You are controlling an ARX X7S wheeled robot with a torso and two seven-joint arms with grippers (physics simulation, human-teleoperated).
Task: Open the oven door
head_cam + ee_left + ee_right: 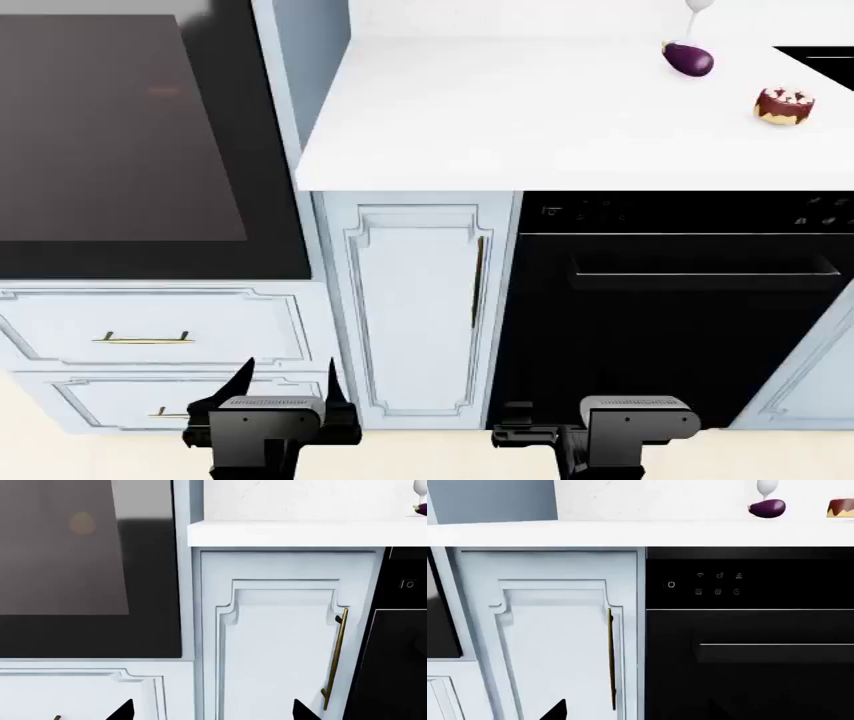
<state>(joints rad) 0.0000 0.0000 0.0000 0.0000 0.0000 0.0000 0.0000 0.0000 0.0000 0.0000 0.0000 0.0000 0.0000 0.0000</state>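
The oven door [127, 140] is a large glossy black glass panel at the left of the head view, shut, with its top edge cut off by the frame. It also fills the left wrist view's corner, the oven door [80, 580] lying ahead of that arm. My left gripper [287, 385] is open and empty, low in front of the drawers beneath the oven; its spread tips frame the pale-blue cabinet door in the left wrist view. My right gripper [640, 711] is open, facing the seam between cabinet and black appliance; one fingertip [557, 711] shows, the other is lost against the black front.
A pale-blue cabinet door [414, 300] with a brass handle [477, 280] stands between the oven and a black under-counter appliance [681, 310]. Two drawers [147, 330] sit under the oven. The white counter [507, 120] carries an eggplant [689, 58] and a small cake [783, 104].
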